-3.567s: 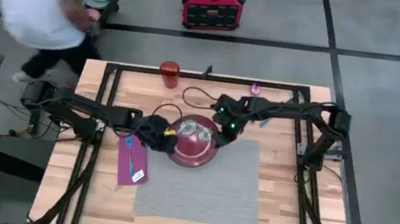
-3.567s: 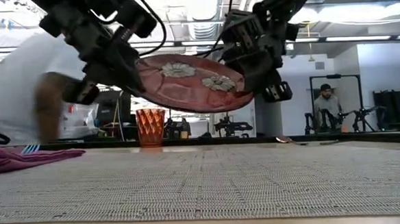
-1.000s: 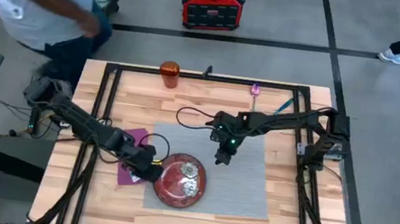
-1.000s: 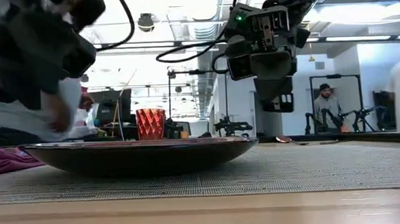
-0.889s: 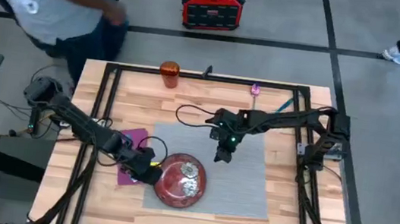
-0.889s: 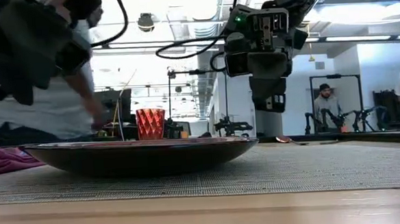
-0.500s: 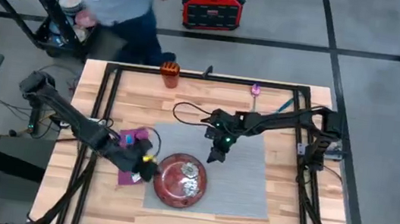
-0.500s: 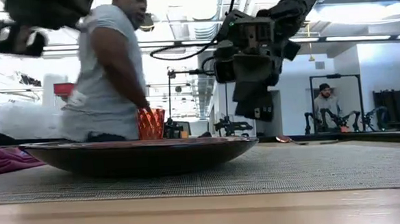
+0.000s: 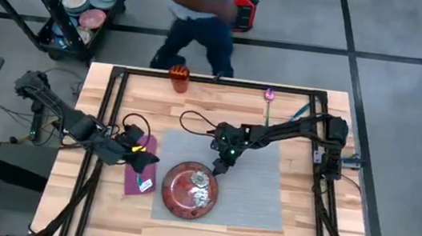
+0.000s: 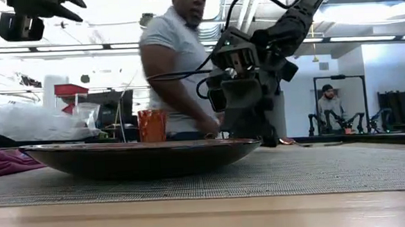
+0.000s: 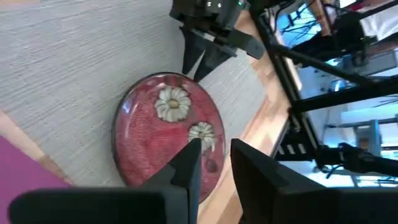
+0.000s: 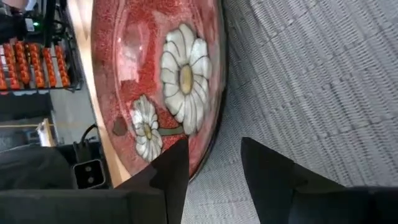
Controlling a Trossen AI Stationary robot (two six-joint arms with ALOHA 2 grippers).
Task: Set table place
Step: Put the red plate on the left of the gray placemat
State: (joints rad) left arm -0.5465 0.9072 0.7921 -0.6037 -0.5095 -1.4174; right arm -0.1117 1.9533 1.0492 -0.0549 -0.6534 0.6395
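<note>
A light wood table [image 9: 196,104] with a black metal frame is seen from directly above. A grey placemat [image 9: 254,192] lies on its middle. On the placemat's front left part sits a round red plate [image 9: 190,189] with two white daisy patterns, lying flat and free of both arms. Just left of the plate, a purple napkin [image 9: 139,180] lies on the wood, with a blue utensil [image 9: 140,168] resting on it.

The left gripper [image 9: 144,156] hovers above the napkin's far end, close to the plate's left edge but apart from it. Its two dark fingers [image 11: 193,163] are slightly spread, with nothing between them. The right gripper [image 9: 217,168] points down over the placemat just beyond the plate's far rim — not touching it in the overhead view. Its fingers [image 12: 173,163] are also parted and hold nothing; in the low view it hangs close above the mat.

At the table's far edge stands an orange cup [image 9: 178,76]. A pink utensil [image 9: 269,96] and a teal utensil [image 9: 299,111] lie further right along that edge, well apart from the placemat.

A person [image 9: 200,8] walks behind the table's far side — blurred by motion. A black cart [image 9: 72,4] holding dishes stands on the floor off the far left corner
</note>
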